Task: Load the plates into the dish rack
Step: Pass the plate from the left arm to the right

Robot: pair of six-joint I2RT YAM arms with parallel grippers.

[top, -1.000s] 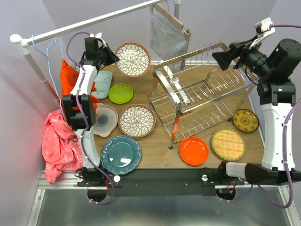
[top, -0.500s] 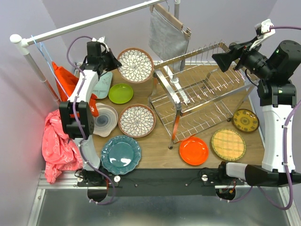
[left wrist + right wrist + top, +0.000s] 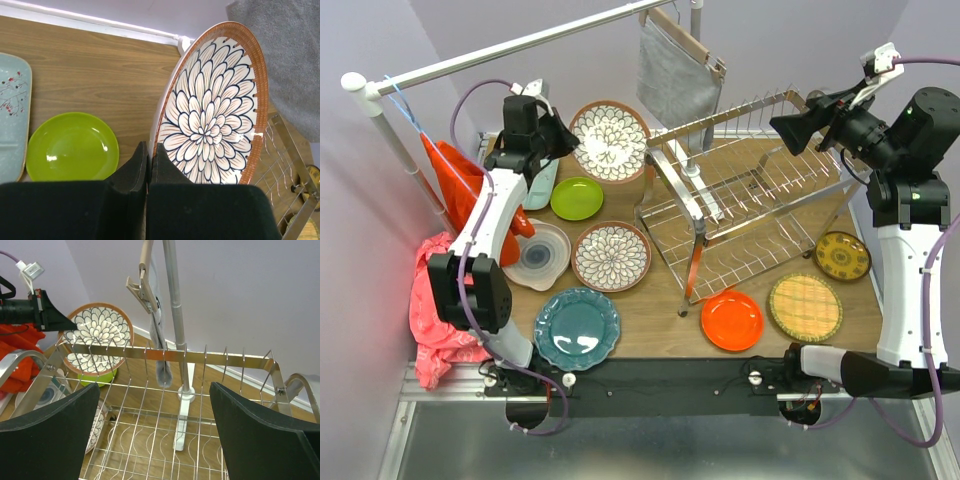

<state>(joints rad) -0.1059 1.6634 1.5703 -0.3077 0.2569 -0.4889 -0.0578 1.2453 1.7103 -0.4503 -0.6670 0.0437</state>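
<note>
Wooden tabletop (image 3: pixel 660 322) below, left claw (image 3: pixel 148 150) pinches a floral plate (image 3: pixel 212 105) (tilted up); right claw (image 3: pixel 154 387) gapes empty.

Left tool (image 3: pixel 149 150) closed; right tool (image 3: pixel 155 387) wide

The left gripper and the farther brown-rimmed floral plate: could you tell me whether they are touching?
Touching. The left wrist view shows the left gripper shut on the rim of the floral plate, both fingers pinching its edge with no gap.
</note>
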